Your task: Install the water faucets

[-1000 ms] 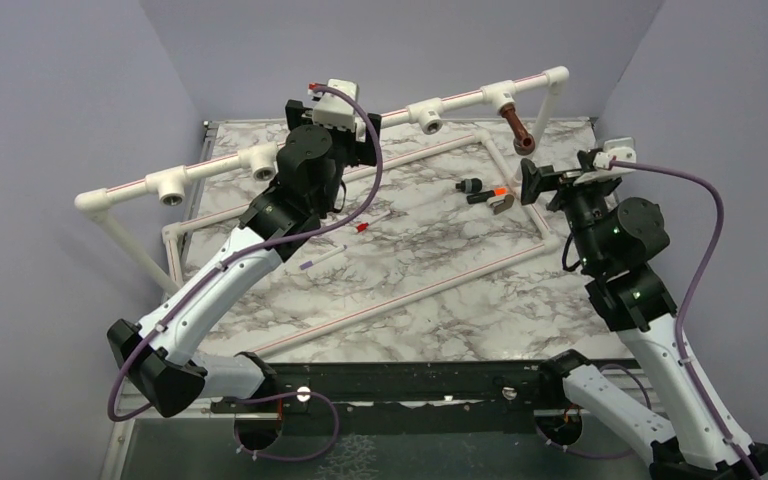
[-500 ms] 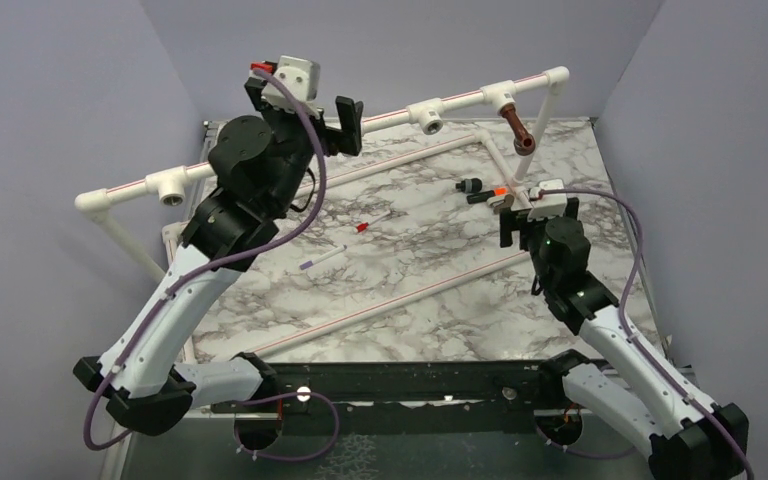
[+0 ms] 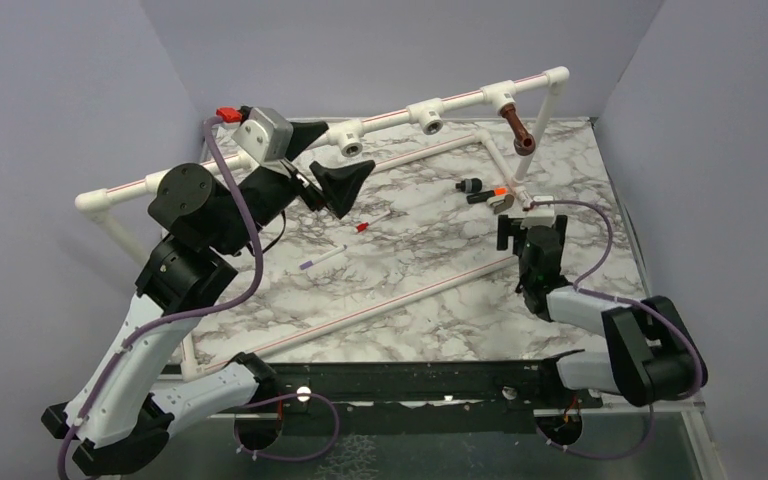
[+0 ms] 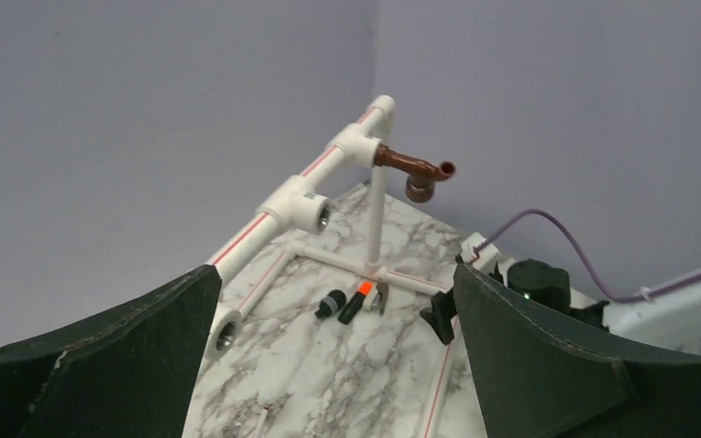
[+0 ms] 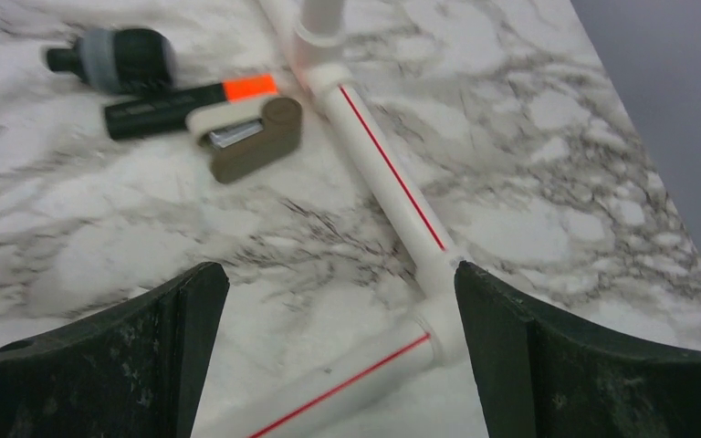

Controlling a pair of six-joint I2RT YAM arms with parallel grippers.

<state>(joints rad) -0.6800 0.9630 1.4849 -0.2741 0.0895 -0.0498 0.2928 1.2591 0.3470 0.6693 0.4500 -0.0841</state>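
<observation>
A grey-veined white marble table (image 3: 430, 260) carries a frame of white plastic pipe with a thin red stripe (image 3: 460, 98). Its raised rail runs from the left edge up to the far right corner.

A small reddish-brown, copper-coloured metal faucet (image 3: 517, 130) is fitted in the white tee nearest the far right corner. It slants down from the rail, its rounded end lowest. No gripper touches it. Four more white tee fittings (image 3: 428, 117) sit empty along the rail to its left.

The left gripper (image 3: 330, 160) is held high near the middle of the rail, close to one empty tee. Its black fingers are spread wide and hold nothing.

The right gripper (image 5: 338, 274) hangs low over the table near the right edge, above a corner joint of the pipe lying flat there (image 5: 374, 155). Its fingers are also spread wide and empty.

Just beyond it lie a black cylinder with a grey band (image 5: 114, 57), a black stick with an orange band (image 5: 187, 99) and a tan and white clip (image 5: 246, 132). Two thin white sticks, one red-tipped (image 3: 370, 222) and one purple-tipped (image 3: 320, 258), lie near the table's middle.
</observation>
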